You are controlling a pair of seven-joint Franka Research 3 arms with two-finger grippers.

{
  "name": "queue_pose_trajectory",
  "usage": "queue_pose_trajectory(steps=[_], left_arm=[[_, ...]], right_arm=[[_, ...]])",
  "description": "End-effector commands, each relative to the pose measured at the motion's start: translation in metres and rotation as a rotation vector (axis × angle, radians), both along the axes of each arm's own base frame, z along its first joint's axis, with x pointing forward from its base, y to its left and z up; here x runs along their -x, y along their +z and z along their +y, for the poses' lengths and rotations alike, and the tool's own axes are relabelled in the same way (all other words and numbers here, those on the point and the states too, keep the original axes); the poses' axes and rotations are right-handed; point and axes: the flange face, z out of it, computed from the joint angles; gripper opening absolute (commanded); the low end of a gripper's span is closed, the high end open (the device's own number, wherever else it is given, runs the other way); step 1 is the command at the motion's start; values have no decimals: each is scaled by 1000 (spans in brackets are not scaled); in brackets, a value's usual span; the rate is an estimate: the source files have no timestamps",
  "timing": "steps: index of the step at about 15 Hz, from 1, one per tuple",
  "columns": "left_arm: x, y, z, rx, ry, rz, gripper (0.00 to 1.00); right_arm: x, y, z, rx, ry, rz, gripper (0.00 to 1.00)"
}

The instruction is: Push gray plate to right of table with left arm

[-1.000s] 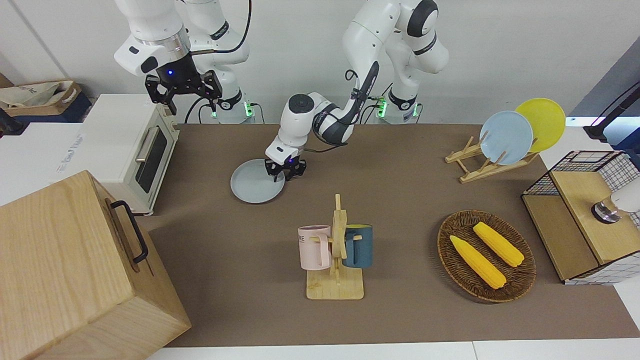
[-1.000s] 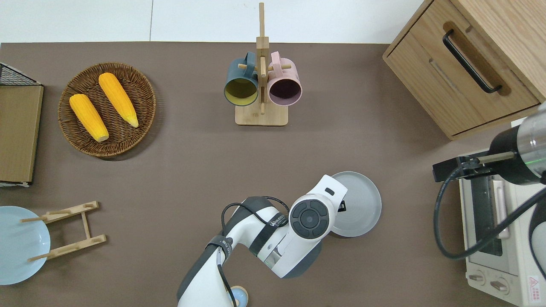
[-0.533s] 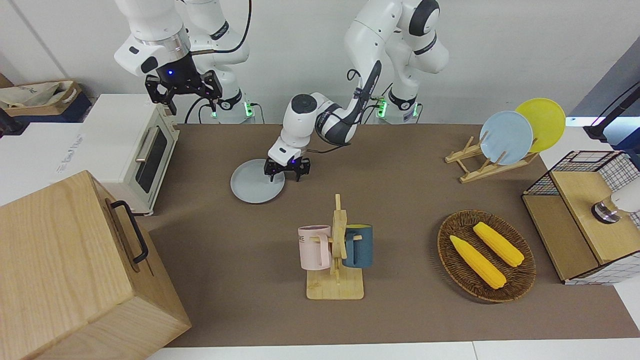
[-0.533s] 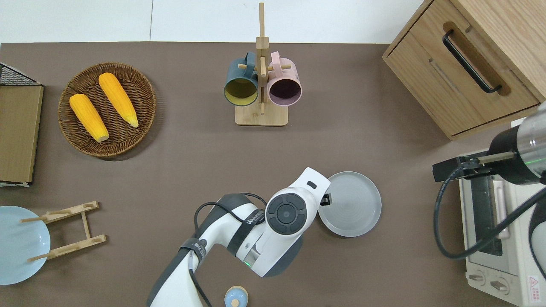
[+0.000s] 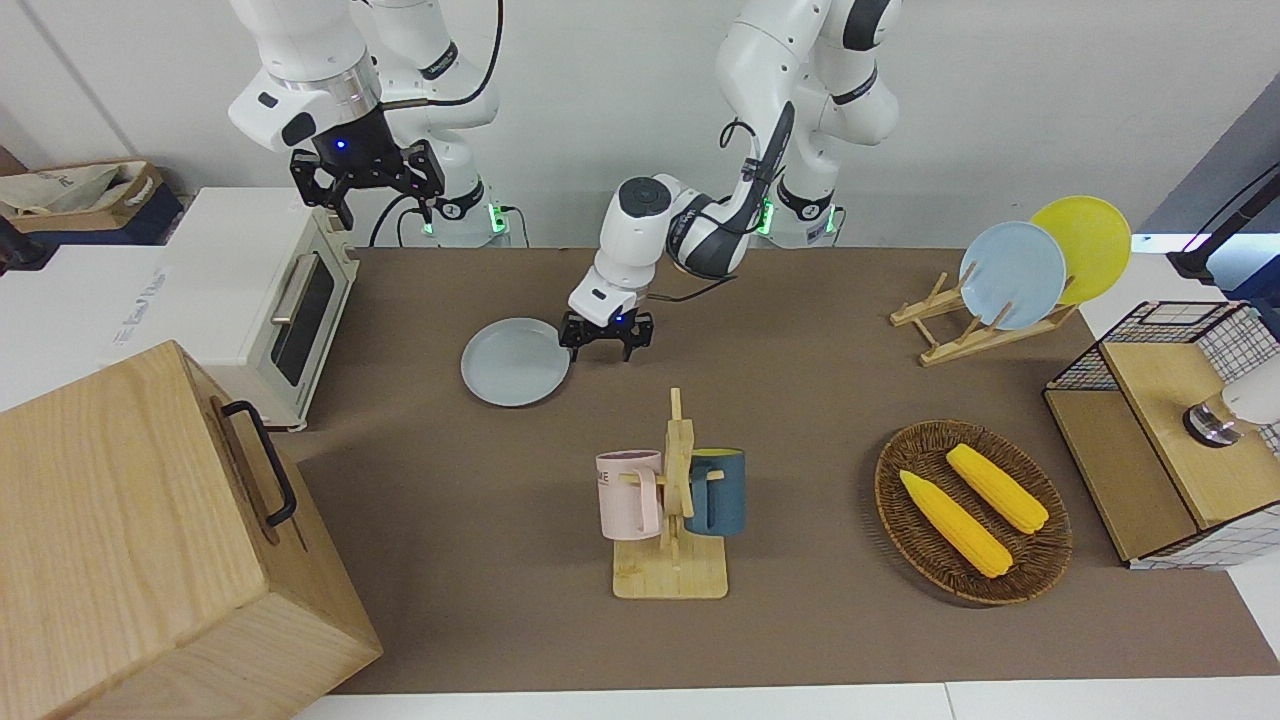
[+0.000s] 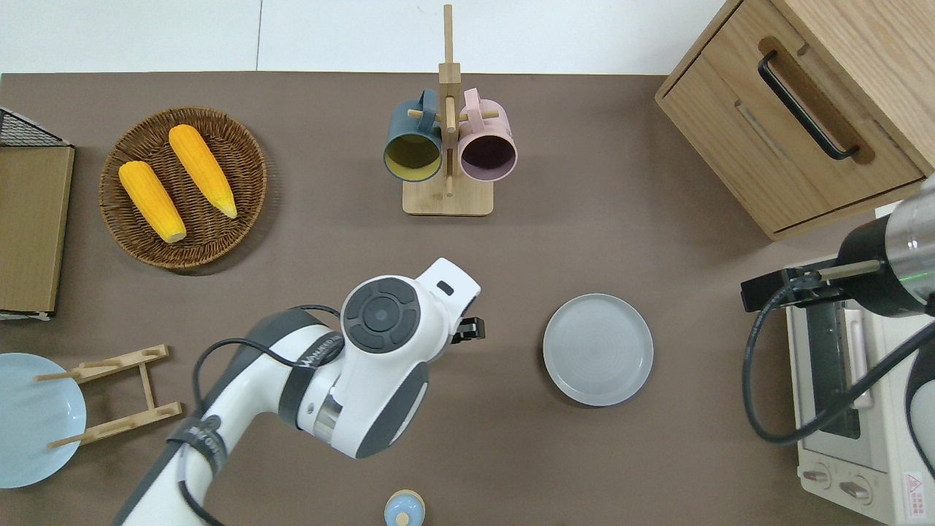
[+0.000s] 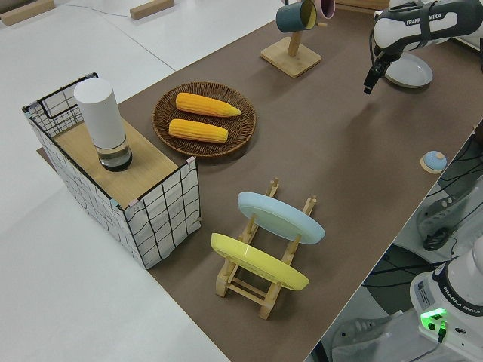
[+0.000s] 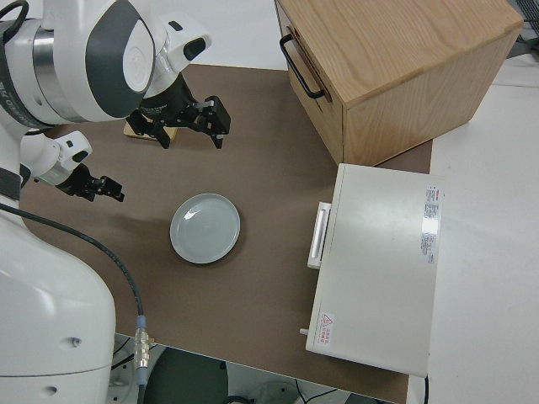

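The gray plate [image 5: 515, 375] lies flat on the brown table [image 5: 800, 400] near the toaster oven; it also shows in the overhead view [image 6: 597, 349] and the right side view [image 8: 205, 227]. My left gripper [image 5: 605, 347] is open and empty. It hangs low over bare table beside the plate, toward the left arm's end, with a clear gap between them in the overhead view [image 6: 471, 330]. My right gripper [image 5: 367, 195] is open and its arm is parked.
A mug rack [image 6: 447, 146] with two mugs stands farther from the robots. A wooden cabinet [image 6: 803, 109] and a toaster oven [image 6: 855, 409] fill the right arm's end. A corn basket [image 6: 182, 188] and a plate rack [image 5: 1010, 275] are at the left arm's end.
My left gripper has drawn back off the gray plate and moved toward the left arm's end of the table. The plate has stayed where it was.
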Motion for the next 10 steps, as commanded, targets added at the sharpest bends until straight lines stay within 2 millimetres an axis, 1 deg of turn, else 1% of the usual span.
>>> queue_pose_trajectory(steps=[1, 4, 7, 8, 10], left_arm=[[-5, 38, 62, -28, -43, 26, 989], [-21, 67, 102, -60, -57, 24, 991], [-37, 103, 126, -102, -63, 16, 991], [-41, 111, 134, -125, -75, 16, 991], [-47, 119, 153, -144, -94, 1, 991]], right_arm=[[3, 3, -3, -7, -3, 6, 983], [4, 3, -2, -7, -3, 4, 983], [3, 3, -3, -7, -3, 4, 983], [4, 3, -2, -7, -2, 6, 983], [4, 3, -2, -7, -2, 6, 983]])
